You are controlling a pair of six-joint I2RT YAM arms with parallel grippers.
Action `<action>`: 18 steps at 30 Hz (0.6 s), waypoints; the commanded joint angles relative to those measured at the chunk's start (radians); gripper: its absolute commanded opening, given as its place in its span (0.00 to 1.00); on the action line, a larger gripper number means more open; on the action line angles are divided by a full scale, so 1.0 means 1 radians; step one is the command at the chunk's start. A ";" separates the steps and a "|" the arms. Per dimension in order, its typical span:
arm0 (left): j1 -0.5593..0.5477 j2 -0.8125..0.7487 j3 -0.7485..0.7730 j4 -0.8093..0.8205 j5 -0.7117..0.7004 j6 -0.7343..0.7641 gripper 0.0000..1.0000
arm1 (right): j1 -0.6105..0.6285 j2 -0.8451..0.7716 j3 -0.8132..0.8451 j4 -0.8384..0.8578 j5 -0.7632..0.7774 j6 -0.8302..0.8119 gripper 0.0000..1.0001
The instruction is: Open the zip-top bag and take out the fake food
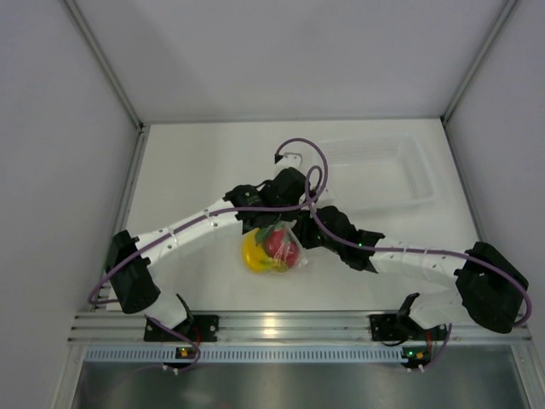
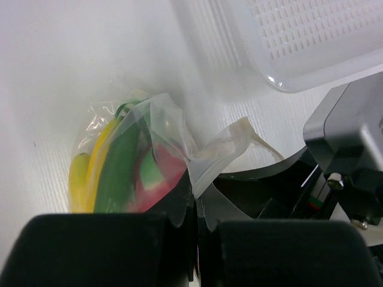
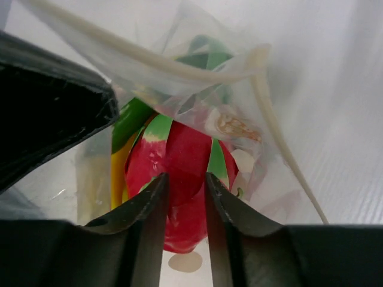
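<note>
The zip-top bag (image 1: 300,261) lies on the white table between both arms, its zip strip (image 3: 179,67) pulled apart at the mouth. Inside it sit the fake food: a yellow banana bunch (image 1: 254,254), a red fruit (image 1: 283,247) with a green top, and a green piece (image 2: 114,173). My left gripper (image 2: 199,194) is shut on the bag's clear edge (image 2: 209,164) and holds it up. The jaws of my right gripper (image 3: 185,179) stand a little apart just above the red fruit (image 3: 185,152), at the bag's mouth. Whether its fingers touch the fruit I cannot tell.
A rigid clear tray (image 1: 409,183) stands at the back right, close behind the grippers, and shows in the left wrist view as the tray (image 2: 299,78). Grey walls enclose the table on three sides. The arms' bases and a metal rail (image 1: 272,325) line the near edge.
</note>
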 commanded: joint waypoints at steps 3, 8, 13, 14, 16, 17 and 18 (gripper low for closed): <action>-0.005 -0.008 0.008 0.058 -0.014 -0.002 0.00 | 0.036 -0.045 0.054 0.028 -0.117 -0.041 0.43; -0.005 -0.031 -0.015 0.082 -0.011 -0.016 0.00 | 0.056 -0.042 0.050 0.020 -0.076 0.005 0.69; -0.005 -0.049 -0.042 0.114 -0.008 -0.034 0.00 | 0.073 0.049 0.085 -0.003 -0.028 0.079 0.97; -0.006 -0.054 -0.047 0.119 -0.011 -0.036 0.00 | 0.075 0.085 0.091 0.007 -0.031 0.090 0.98; -0.005 -0.061 -0.059 0.125 -0.024 -0.043 0.00 | 0.079 0.119 0.103 0.017 -0.037 0.122 0.98; -0.005 -0.066 -0.071 0.133 -0.028 -0.045 0.00 | 0.090 0.153 0.120 0.023 -0.036 0.127 0.98; -0.006 -0.078 -0.079 0.139 -0.031 -0.046 0.00 | 0.097 0.170 0.132 0.013 -0.025 0.139 0.97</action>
